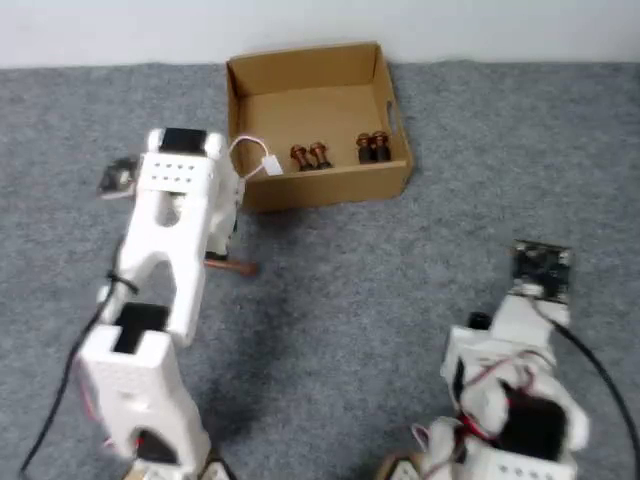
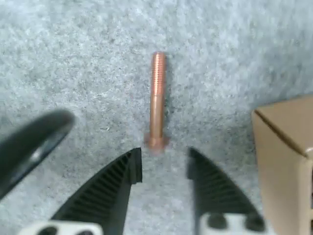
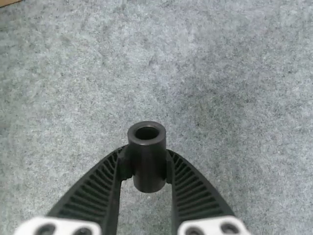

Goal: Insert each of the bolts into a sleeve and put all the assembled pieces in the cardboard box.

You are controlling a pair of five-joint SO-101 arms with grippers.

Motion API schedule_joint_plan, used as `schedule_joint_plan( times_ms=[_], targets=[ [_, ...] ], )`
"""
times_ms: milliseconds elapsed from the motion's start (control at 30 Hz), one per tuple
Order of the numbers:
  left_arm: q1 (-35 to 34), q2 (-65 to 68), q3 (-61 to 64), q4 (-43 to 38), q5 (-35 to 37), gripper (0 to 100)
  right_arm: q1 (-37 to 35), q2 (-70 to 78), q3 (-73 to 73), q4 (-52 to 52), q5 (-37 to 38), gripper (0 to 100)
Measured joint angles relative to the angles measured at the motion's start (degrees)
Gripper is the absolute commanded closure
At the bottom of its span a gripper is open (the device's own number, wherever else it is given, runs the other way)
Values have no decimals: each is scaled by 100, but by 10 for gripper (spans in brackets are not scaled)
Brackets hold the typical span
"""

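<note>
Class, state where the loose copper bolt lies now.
In the left wrist view, the bolt lies flat on the carpet just ahead of the open left gripper, near a corner of the cardboard box.

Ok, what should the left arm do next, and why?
Probably ease the left gripper forward around the bolt and shut on it. The bolt lies loose on the carpet just ahead of the open gripper, untouched, while the right gripper holds a sleeve ready for it.
</note>
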Motion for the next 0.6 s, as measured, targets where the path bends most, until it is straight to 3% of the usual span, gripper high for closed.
schedule_joint_plan(
  times_ms=[133, 233, 600],
  targets=[
    [62, 0, -35, 0, -299, 756, 0, 0, 0, 0, 0, 990],
    [53, 0, -35, 9, -1231, 756, 0, 0, 0, 0, 0, 990],
    [-273, 0, -35, 26, -7578, 757, 18, 0, 0, 0, 0, 990]
  ],
)
